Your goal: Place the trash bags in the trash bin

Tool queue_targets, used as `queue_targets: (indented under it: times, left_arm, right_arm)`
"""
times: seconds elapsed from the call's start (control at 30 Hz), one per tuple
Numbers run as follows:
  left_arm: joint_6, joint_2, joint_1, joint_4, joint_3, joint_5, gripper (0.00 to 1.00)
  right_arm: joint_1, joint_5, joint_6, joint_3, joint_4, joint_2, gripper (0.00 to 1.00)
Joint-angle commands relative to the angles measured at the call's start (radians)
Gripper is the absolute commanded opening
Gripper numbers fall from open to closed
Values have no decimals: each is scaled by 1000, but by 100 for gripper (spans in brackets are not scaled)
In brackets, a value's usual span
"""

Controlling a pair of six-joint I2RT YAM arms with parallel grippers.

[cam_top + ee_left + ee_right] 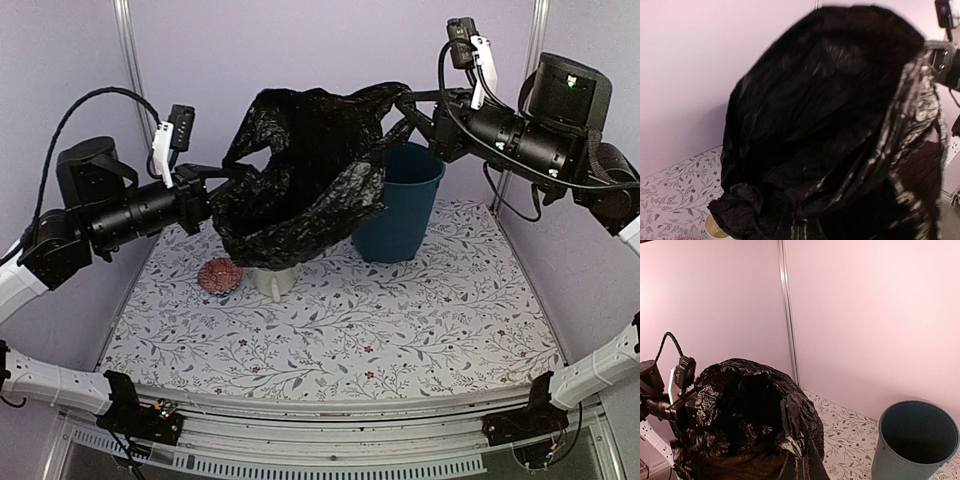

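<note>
In the upper middle, your left gripper (222, 181) and right gripper (408, 106), both pinched shut, held the trash bag (300, 185) stretched between them, rising rightward.

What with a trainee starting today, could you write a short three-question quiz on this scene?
1. True or false: the black bag already lies inside the teal bin.
2. Which holds the bag? A) left end effector only; B) right end effector only; C) both.
3. Fill in: the cream thing on the table under the bag's low end is a ____.

Key: 1 false, it hangs in the air beside the bin; 2 C; 3 mug.
</note>
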Motion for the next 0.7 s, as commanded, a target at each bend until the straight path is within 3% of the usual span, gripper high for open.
queue_targets:
  times: [0.0, 0.27, 0.43, 0.57, 0.67]
  left_arm:
    - [-28, 32, -1, -5, -18, -41, 0]
    - [-132, 107, 39, -60, -12, -42, 0]
    - [-148, 157, 108, 9, 11, -7, 0]
    - [-124, 252, 239, 42, 117, 15, 0]
    - [-66, 339, 312, 38, 274, 18, 0]
  right_arm:
    - [-22, 28, 5, -15, -42, 82, 1]
    - [-113, -3, 139, -112, -55, 74, 1]
    - [-196, -27, 190, -111, -57, 114, 1]
    - [-310, -46, 227, -25, -55, 216, 1]
    - [-353, -65, 202, 143, -52, 311, 1]
